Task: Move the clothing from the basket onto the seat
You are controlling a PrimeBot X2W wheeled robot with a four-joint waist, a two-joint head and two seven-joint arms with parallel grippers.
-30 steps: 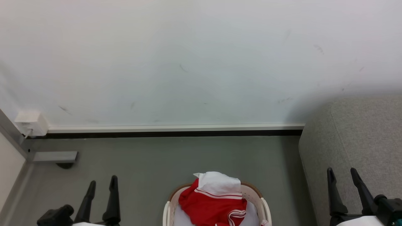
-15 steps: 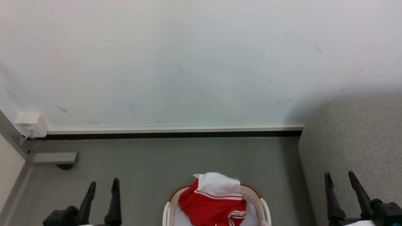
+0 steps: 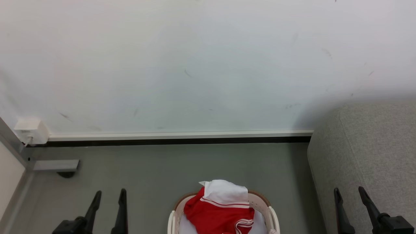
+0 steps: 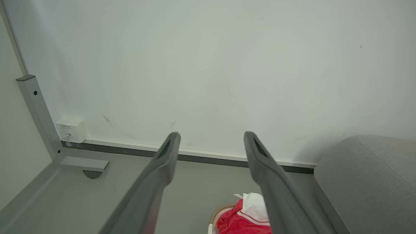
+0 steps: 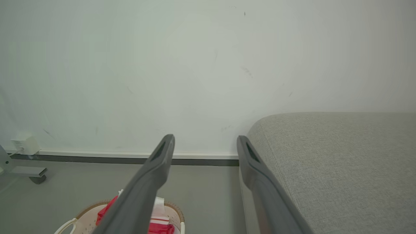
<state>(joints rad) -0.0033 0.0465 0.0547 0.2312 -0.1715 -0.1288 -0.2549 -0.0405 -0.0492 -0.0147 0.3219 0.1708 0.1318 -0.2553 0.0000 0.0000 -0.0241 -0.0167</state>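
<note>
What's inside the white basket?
Red and white clothing is heaped in the basket, poking over the rim. Something pale, maybe a cushion, peeks out underneath. The basket's bottom is covered, so I can't see it.

Perforated plastic basket [image 3: 262,204], textured fabric seat [image 3: 373,146]
</note>
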